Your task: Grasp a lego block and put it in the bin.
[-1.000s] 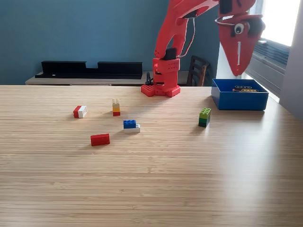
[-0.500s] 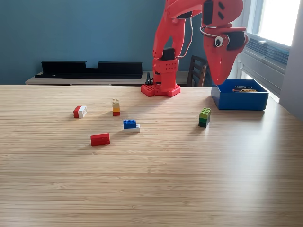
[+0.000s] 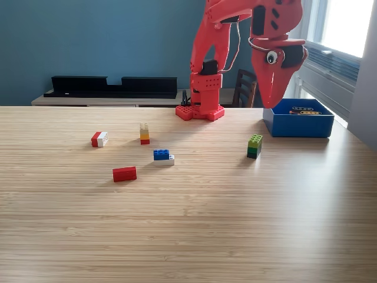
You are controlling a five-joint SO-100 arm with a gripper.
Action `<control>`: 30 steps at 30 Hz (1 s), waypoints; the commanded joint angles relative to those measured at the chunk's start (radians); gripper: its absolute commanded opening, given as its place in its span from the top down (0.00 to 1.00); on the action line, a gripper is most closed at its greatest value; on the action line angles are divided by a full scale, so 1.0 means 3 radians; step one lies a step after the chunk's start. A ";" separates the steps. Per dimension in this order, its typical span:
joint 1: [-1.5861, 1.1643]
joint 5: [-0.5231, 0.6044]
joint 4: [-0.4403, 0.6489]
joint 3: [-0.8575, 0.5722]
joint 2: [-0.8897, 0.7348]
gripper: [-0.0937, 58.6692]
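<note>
Bin (image 3: 297, 125): blue, far right on surface (image 3: 188, 224), few pieces inside. Gripper (image 3: 274, 101): red, jaws closed, empty, tip down above bin's left edge. Green block (image 3: 254, 145) near bin, left. Blue-white block (image 3: 163, 157), red block (image 3: 124, 174), yellow stack (image 3: 144, 134), red-white block (image 3: 99, 139) further left.

No readable text, label, brand or number anywhere in the exterior view. Flat beams inside the bin (image 3: 297, 125) at far right carry pale marks on their tops, rows of holes or studs rather than print; too small to tell which. The arm's red shell and the table's wood show nothing legible.
</note>
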 commanded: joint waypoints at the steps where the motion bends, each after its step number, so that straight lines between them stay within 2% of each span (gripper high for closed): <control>1: 0.0297 0.0072 0.0133 -0.0005 0.0138 1.00; 10: 0.1478 0.0307 0.0133 -0.0092 0.0138 0.98; 12: 0.1764 0.0245 0.0133 -0.0107 0.0138 0.97; 17: 0.2413 -0.0194 0.0118 -0.0143 0.0138 0.97; 24: 0.2986 -0.0977 -0.0102 -0.0138 0.0118 0.66; 30: 0.3196 -0.1355 -0.0424 -0.0138 0.0087 0.56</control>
